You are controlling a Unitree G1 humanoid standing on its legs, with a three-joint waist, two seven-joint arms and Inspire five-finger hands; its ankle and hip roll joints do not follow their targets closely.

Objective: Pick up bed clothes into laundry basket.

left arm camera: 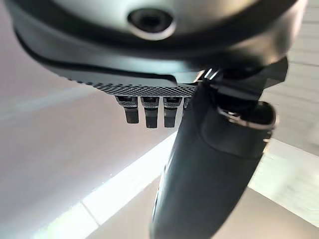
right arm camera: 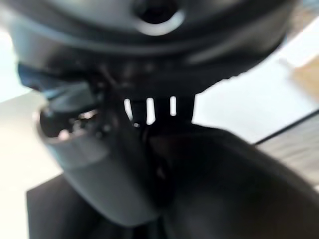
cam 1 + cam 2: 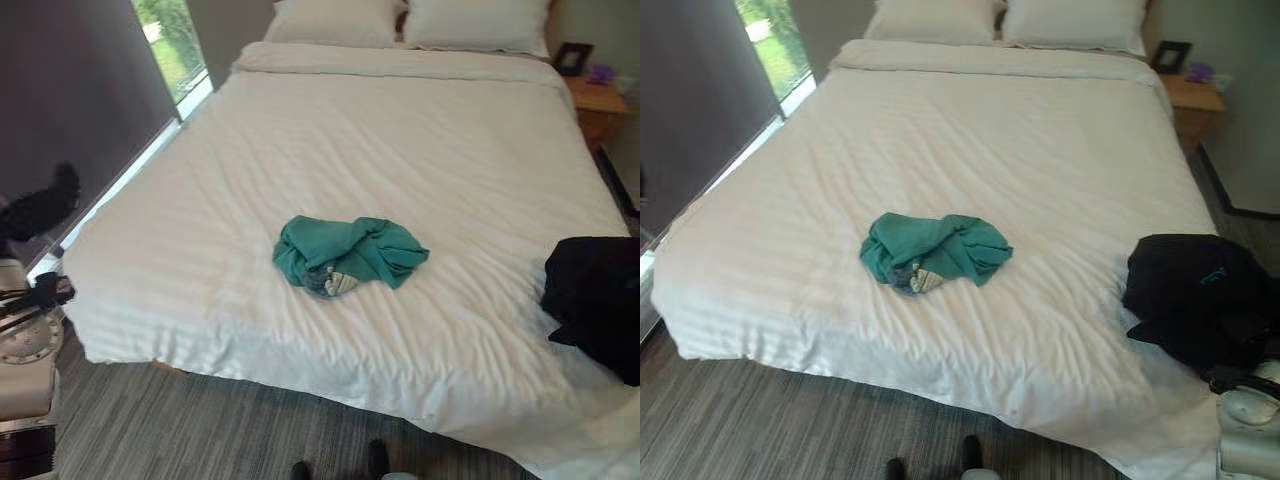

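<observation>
A wide bed [image 3: 400, 170] with a white striped duvet takes up most of your field; its foot edge runs nearest you and its left edge lies along a window [image 3: 172, 45]. Two white pillows [image 3: 1005, 22] sit side by side at the head edge. Grey wood-grain floor [image 3: 200, 425] shows below the foot edge.

Near the bed's right foot corner your right hand is at a black garment [image 3: 1200, 295] (crumpled, with a small blue mark on it), partly over the right edge. A teal garment [image 3: 350, 250] lies bunched a little short of the foot edge, about midway across, well apart from the black one; a small pale grey piece [image 3: 335, 283] is tucked against its near side. Open duvet surrounds the teal heap.

Beyond the head corner on the right stands a wooden nightstand [image 3: 1195, 100] carrying a dark picture frame [image 3: 1170, 55] and a small purple object [image 3: 1200, 72].

Your left hand [image 1: 209, 164] shows close up with fingers [image 1: 149, 113] straight and relaxed, empty. Your right hand [image 2: 109, 164] is also close up over dark cloth; you cannot tell whether it is closed.
</observation>
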